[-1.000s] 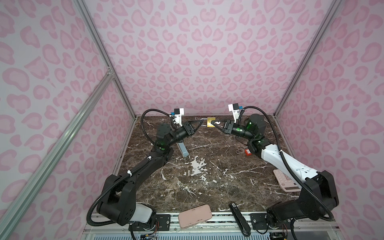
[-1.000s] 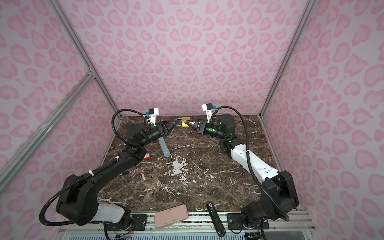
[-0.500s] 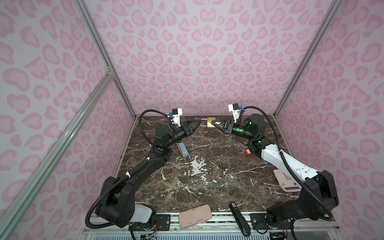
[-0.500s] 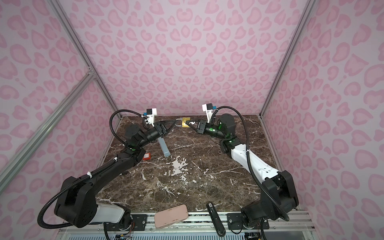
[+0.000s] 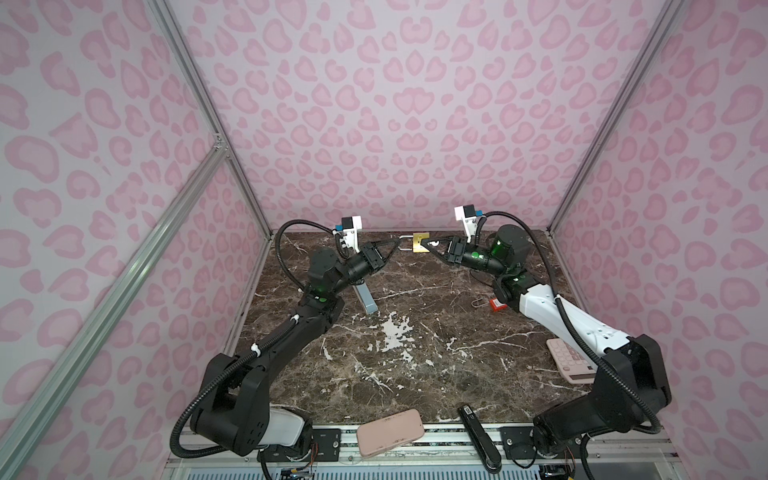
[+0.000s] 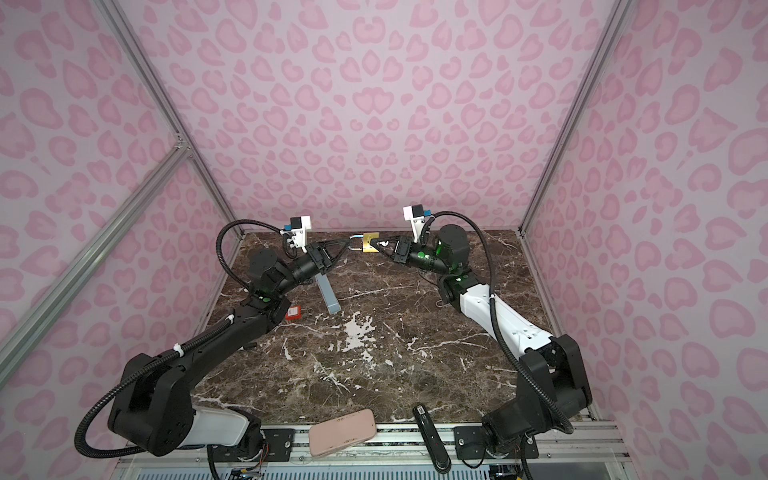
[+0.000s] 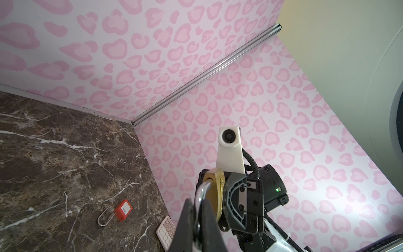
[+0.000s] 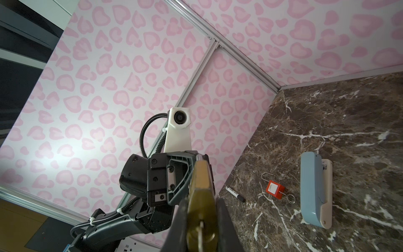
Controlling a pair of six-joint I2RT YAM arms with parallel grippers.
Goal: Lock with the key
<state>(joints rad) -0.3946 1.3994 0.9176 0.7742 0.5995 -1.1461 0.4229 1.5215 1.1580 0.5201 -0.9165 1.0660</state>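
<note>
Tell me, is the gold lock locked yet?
I can't be sure yet. Done: the brass padlock is lifted off the table, and what looks like the key sits in its keyhole. In hand: the right gripper grips the body and the left gripper is shut on the shackle. Left: pushing the shackle home and turning the key. I cannot tell whether it has clicked.

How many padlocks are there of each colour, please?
Brass: 1, the brass padlock, held up in the air.
Red: 2, the right red padlock and the left red padlock, both lying on the marble table.
Total: 3.
</note>
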